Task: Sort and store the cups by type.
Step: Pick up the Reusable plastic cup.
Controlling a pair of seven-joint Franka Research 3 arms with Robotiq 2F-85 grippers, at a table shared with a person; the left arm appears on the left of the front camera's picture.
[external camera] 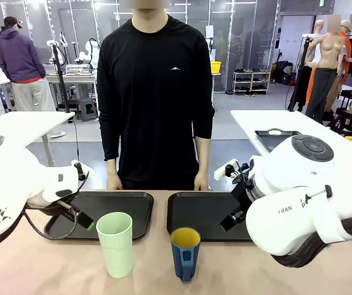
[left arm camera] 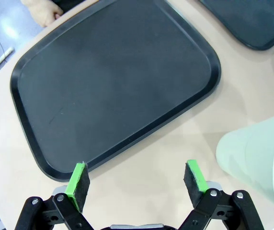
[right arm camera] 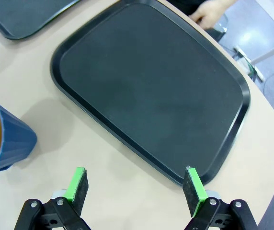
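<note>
Held the left gripper [left arm camera: 137, 177] spread wide above the table [left arm camera: 175, 143], nothing between its green pads [left arm camera: 78, 179]. Saw the mint-green tumbler [left arm camera: 256, 163] upright just right of its fingers in the wrist view, with a black tray [left arm camera: 113, 81] ahead of the fingertips. Held the right gripper [right arm camera: 136, 184] equally spread and empty. Found the dark blue mug [right arm camera: 3, 139], yellow inside, off to its left, with a second black tray [right arm camera: 151, 86] ahead. Noted a person's hand [right arm camera: 211, 12] beyond that tray's far edge.

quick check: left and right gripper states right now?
Left gripper: open, holding nothing, beside the mint-green tumbler.
Right gripper: open, holding nothing, near the blue mug.
</note>
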